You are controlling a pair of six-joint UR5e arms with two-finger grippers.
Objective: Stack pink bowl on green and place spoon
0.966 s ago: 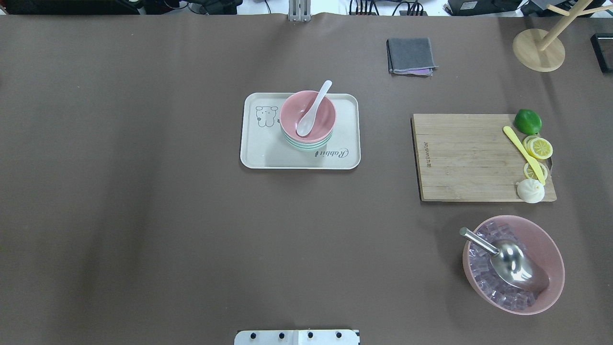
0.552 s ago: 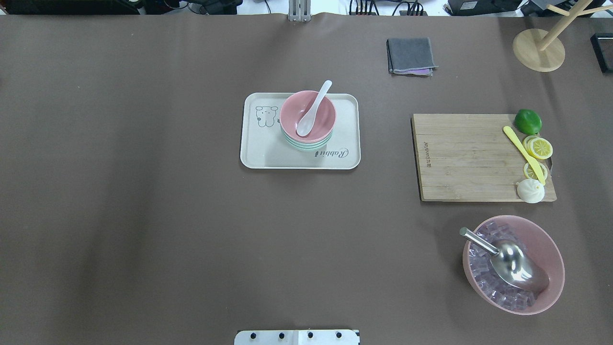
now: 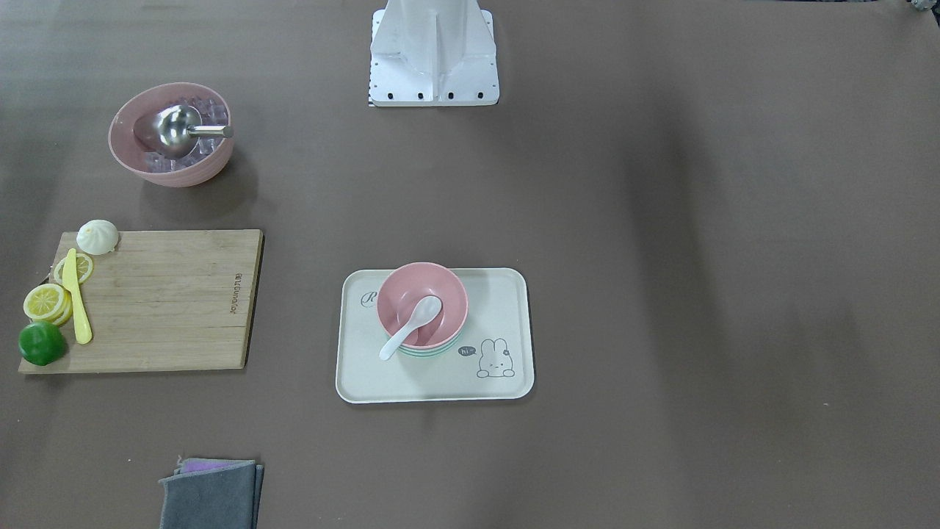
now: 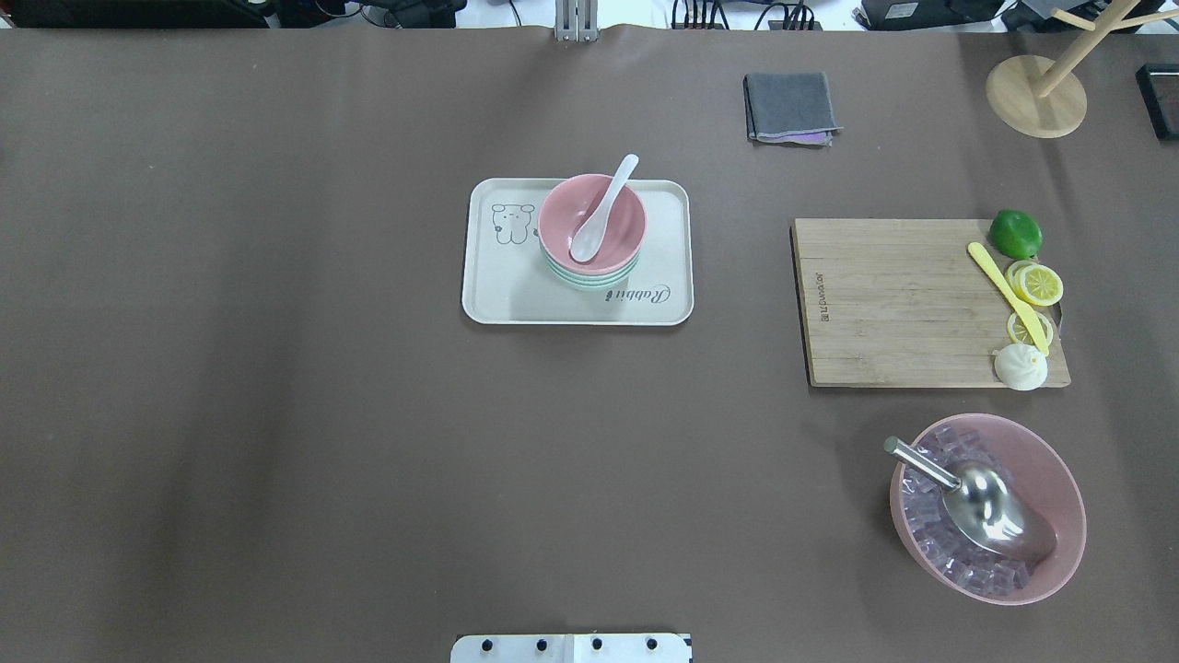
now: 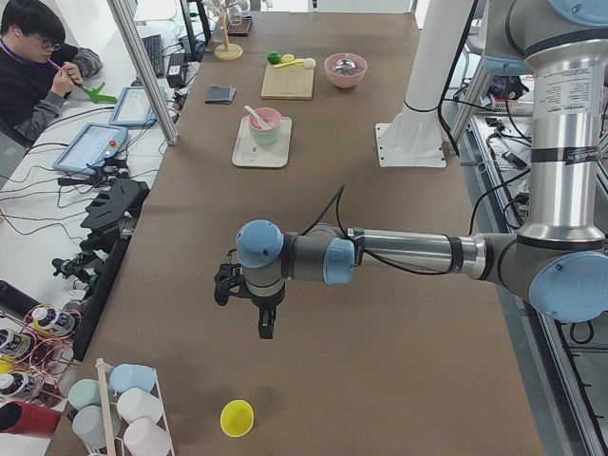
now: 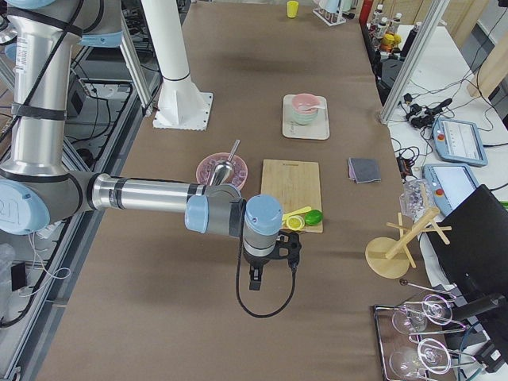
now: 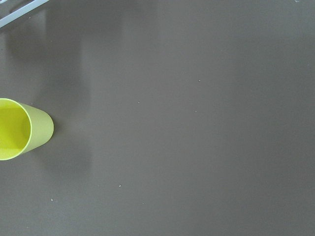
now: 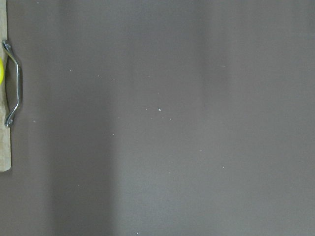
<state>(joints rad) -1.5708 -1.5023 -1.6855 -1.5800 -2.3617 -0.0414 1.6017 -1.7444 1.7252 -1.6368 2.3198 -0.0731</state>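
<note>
The pink bowl (image 4: 622,226) sits stacked on the green bowl (image 4: 589,280) on a cream tray (image 4: 497,295) at the table's middle. A white spoon (image 4: 603,210) lies in the pink bowl, its handle over the rim. The stack also shows in the front-facing view (image 3: 411,290). My left gripper (image 5: 264,328) hangs over bare table far to the left, seen only in the exterior left view. My right gripper (image 6: 255,279) hangs past the cutting board, seen only in the exterior right view. I cannot tell whether either is open or shut.
A wooden cutting board (image 4: 893,299) with lime, lemon slices, a yellow knife and a bun lies at the right. A large pink bowl (image 4: 1059,479) holds ice cubes and a metal scoop. A grey cloth (image 4: 790,106) lies behind. A yellow cup (image 7: 19,129) stands near my left gripper.
</note>
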